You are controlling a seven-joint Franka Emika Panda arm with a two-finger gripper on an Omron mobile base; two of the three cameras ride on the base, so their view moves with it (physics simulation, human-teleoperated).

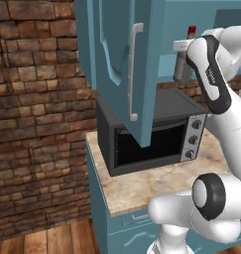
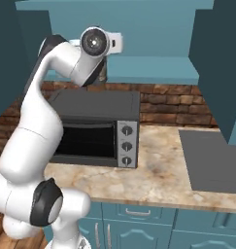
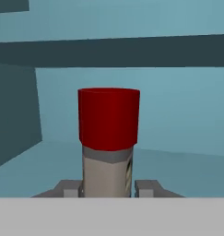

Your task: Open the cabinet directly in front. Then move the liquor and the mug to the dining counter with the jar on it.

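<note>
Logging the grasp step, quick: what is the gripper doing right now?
Gripper: shut on the liquor, jaws against both sides of its neck just below the red cap, inside the cabinet.

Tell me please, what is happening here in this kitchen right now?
The white robot arm is reaching up into the open teal cabinet, above the toaster oven on the marbled counter. Its gripper is closed around the neck of the liquor, the bottle with the red cap, which is upright inside the cabinet. Whether the bottle is lifted off the shelf I cannot tell.
</note>
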